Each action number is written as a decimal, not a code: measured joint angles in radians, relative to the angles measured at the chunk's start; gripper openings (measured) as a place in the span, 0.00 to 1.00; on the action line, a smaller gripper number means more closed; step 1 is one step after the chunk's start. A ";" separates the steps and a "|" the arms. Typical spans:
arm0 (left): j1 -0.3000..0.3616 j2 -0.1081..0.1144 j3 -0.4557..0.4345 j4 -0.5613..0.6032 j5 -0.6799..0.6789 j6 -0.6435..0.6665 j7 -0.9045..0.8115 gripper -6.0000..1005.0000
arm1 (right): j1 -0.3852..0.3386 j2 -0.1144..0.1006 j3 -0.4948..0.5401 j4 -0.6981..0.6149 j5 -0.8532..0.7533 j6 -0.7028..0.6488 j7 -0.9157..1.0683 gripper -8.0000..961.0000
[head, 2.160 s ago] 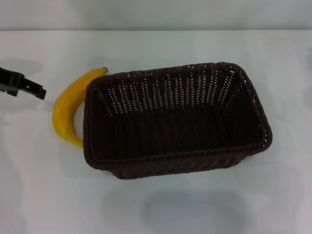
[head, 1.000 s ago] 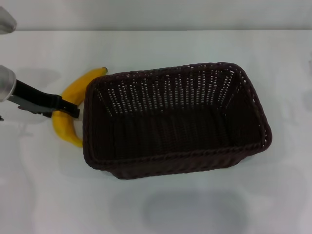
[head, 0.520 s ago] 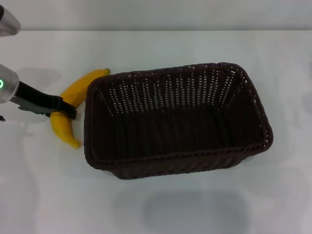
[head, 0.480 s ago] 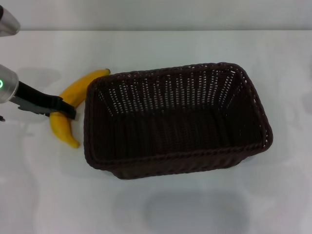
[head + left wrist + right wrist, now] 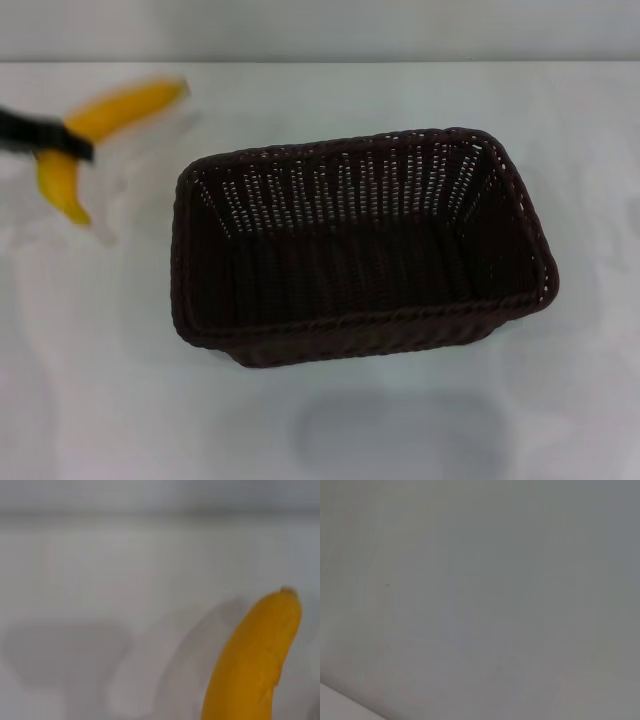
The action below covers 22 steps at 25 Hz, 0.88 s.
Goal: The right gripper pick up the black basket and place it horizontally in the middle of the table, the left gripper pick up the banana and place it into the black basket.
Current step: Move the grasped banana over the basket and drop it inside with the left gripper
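In the head view, the left end effector (image 5: 62, 148) reaches in from the left edge, its black fingers clamped across the banana (image 5: 100, 125). The banana is off the white worktop (image 5: 330, 420), one end toward the far edge, the other curving down and near. It is well apart from the black basket (image 5: 360, 250), which sits upright at the middle of the worktop, long side across, opening up.

The left wrist view shows the banana's (image 5: 255, 665) yellow body with its shadow on the worktop beneath.

The right wrist view shows only a plain grey surface; the right end effector is out of sight.
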<state>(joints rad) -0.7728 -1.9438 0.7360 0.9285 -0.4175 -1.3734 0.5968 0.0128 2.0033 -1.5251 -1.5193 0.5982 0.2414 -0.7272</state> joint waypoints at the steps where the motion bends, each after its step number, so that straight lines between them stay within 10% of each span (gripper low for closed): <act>1: 0.005 0.017 -0.001 0.047 -0.031 -0.036 -0.005 0.53 | -0.001 0.000 0.001 -0.002 0.000 -0.001 0.000 0.40; 8: -0.036 0.096 0.038 0.223 -0.348 -0.342 0.009 0.52 | 0.006 0.001 -0.005 -0.012 0.002 -0.026 0.000 0.40; 22: -0.168 -0.039 0.329 0.142 -0.401 -0.431 0.047 0.54 | 0.007 0.002 -0.022 -0.017 0.007 -0.070 0.001 0.40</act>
<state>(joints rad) -0.9409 -1.9826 1.0653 1.0701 -0.8182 -1.8041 0.6437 0.0201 2.0049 -1.5473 -1.5362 0.6052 0.1718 -0.7259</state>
